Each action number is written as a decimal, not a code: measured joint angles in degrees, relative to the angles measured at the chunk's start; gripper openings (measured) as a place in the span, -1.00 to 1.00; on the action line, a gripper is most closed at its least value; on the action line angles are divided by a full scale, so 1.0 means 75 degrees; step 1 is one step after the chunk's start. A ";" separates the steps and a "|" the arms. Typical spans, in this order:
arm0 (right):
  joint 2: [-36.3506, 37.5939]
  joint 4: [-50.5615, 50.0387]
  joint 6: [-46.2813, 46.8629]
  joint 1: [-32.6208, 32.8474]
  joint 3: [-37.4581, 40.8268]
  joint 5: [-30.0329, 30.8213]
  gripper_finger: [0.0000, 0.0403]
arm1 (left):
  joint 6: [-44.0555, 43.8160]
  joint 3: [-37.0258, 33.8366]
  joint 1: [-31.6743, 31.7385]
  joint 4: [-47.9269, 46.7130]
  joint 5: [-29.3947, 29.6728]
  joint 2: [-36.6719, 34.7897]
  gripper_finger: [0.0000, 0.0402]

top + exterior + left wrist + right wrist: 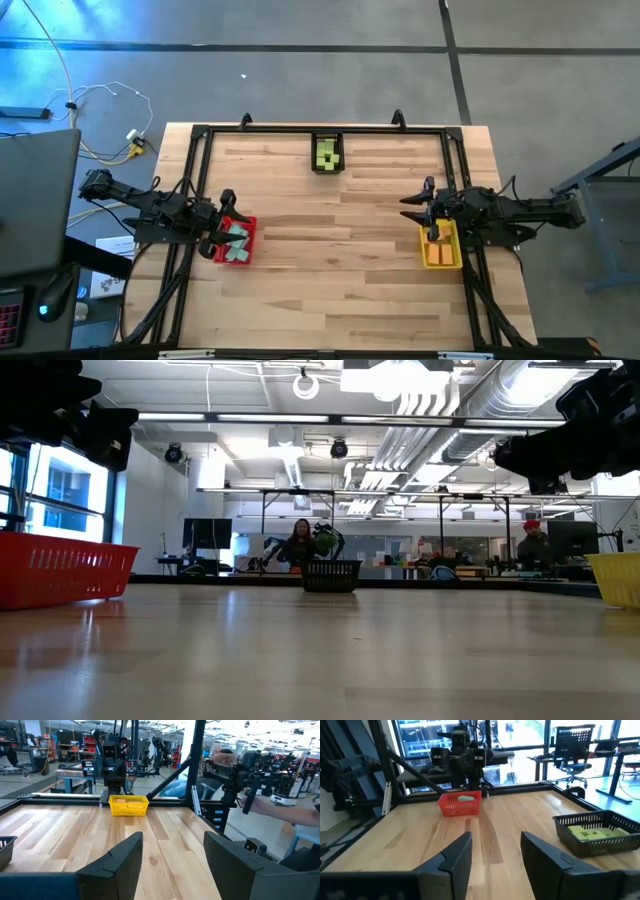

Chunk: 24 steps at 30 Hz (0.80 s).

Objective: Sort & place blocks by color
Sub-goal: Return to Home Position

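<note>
1. The table [340, 260] fills the middle of the high view, and I can't spot a single loose block on the wood.
2. The left arm [140, 205] comes in from the left-centre edge of the frame and the right arm [520, 210] from the right-centre edge. Both are folded up close to their own sides.
3. There are three bins: the red bin [254, 240] at left-centre, the yellow bin [459, 250] at right-centre, and the black bin [314, 150] at top-centre.
4. The left gripper [172, 840] hangs over the red bin's upper-left corner, fingers apart with nothing between them. The right gripper [496, 837] is over the yellow bin's upper-left corner, also spread and empty.
5. All the blocks I can see are binned: the mint-teal blocks [236, 240] in red, the orange blocks [440, 254] in yellow, and the lime green blocks [328, 155] in black.
6. My read is that the sorting is finished and this is the go-home step. All that's left is tucking both arms to rest without clipping a bin rim, so no more grabbing is needed.
</note>
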<state>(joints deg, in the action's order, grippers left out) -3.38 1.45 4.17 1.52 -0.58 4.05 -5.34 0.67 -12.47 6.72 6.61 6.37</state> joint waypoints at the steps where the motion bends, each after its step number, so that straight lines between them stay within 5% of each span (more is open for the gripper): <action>1: 0.0000 0.0000 0.0002 0.0000 0.0000 0.0000 -0.24 | 0.0000 0.0000 0.0000 0.0000 0.0000 -0.0002 -0.01; 24: 0.0000 -0.0009 0.1182 0.0000 0.0000 0.0000 -0.24 | 0.0000 0.0000 0.0000 0.0000 0.0000 0.0000 -0.01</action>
<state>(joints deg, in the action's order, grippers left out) -3.38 1.39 13.04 1.52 -0.58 4.05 -5.34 0.67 -12.47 6.72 6.61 6.37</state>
